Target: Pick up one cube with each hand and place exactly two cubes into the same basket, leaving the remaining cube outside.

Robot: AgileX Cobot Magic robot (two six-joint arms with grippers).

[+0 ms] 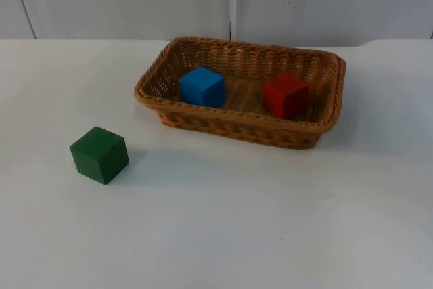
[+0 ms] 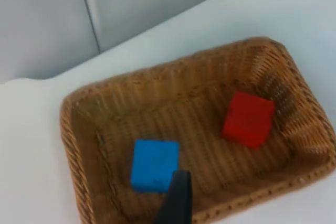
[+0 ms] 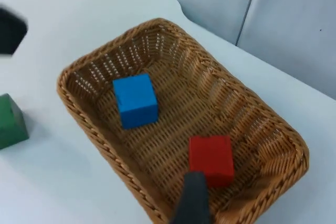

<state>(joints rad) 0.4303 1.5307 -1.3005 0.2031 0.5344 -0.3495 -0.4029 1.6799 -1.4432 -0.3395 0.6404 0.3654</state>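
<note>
- Left gripper [image 2: 176,203]: one fingertip shows in the left wrist view, black, matte, narrow and tapering to a blunt end.
- Right gripper [image 3: 193,200]: one fingertip shows in the right wrist view, dark grey-black, smooth, slim, with a rounded tip.

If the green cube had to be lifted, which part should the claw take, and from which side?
From straight above, I would say. The green cube sits flat on the white table, apart from the basket, with nothing over it. Close on two opposite vertical faces; it stands turned with a corner toward the camera, so rotate the claw to match.
</note>
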